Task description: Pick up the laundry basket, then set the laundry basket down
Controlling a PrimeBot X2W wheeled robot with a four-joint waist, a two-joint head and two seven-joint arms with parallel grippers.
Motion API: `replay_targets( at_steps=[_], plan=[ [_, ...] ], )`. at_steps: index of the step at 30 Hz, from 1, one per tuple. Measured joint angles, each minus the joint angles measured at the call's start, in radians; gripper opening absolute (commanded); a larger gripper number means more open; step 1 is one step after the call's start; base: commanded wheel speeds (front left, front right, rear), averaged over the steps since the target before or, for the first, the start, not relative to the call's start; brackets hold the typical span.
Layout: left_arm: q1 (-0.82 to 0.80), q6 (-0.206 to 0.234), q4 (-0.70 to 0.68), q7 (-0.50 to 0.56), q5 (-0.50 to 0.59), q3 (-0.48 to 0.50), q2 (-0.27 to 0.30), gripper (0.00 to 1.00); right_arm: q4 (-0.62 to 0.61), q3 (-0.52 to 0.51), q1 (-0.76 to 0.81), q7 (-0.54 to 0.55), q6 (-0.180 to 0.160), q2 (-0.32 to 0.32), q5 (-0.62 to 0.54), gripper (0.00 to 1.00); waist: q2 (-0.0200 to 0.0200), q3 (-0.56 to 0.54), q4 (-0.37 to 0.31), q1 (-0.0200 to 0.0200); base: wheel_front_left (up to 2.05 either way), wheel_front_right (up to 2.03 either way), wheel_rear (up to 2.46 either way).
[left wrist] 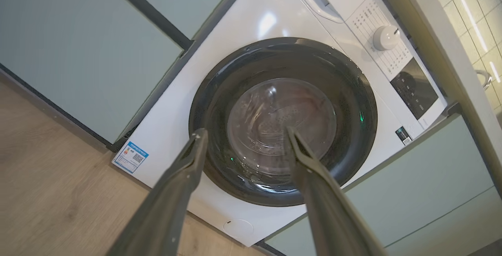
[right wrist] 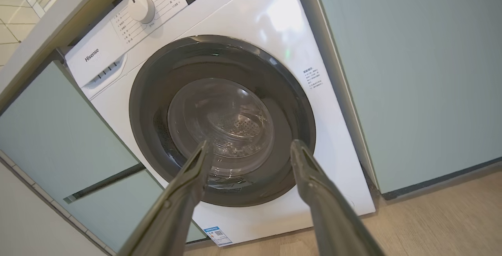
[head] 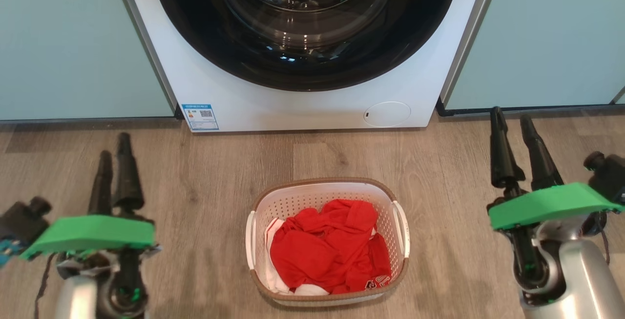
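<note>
Three views, one moment.

Head view: laundry basket stood on the wood floor in front of the washer, apart from it, approx. midway between the two grippers and touched by neither. A red garment filled most of it, hiding nearly all of a white cloth beneath; the print at the garment's lower edge was too partial to read. Washer top was cut off by the frame, contents behind the dark door glass were not discernible, and label text was too small. L gripper, lower left, was blurred, its fingers apart, with a visible gap between them. R gripper, lower right, had fingers slightly parted, empty.

L wrist view: L gripper fingers were spread wide, nothing between them, aimed at the door; finger bases cut off at bottom edge. Dial visible, panel markings illegible.

R wrist view: R gripper was likewise spread and empty, pointed at the door; bases cut off. Cabinet flanked the washer.
</note>
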Motion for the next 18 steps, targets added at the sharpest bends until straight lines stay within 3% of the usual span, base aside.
replay_targets(
  at_steps=[6, 11, 18],
  plan=[
    [0.0, 0.066, -0.025, -0.02, 0.165, -0.088, 0.001, 1.0, -0.008, 0.035, -0.01, -0.018, 0.0, -0.004, -0.106, 1.0, 0.0, 0.001, -0.003, 0.0, 0.0, 0.0, 0.0],
    [0.0, 0.094, -0.025, -0.035, 0.309, -0.167, 0.003, 1.0, 0.035, 0.047, -0.008, -0.03, 0.0, -0.014, -0.188, 1.0, 0.0, -0.001, -0.006, 0.0, 0.0, 0.0, 0.0],
    [0.0, 0.152, 0.03, -0.056, 0.421, -0.28, 0.039, 1.0, 0.092, 0.08, -0.008, -0.052, 0.0, -0.017, -0.25, 1.0, 0.0, -0.006, -0.01, 0.0, 0.0, 0.0, 0.0]
  ],
)
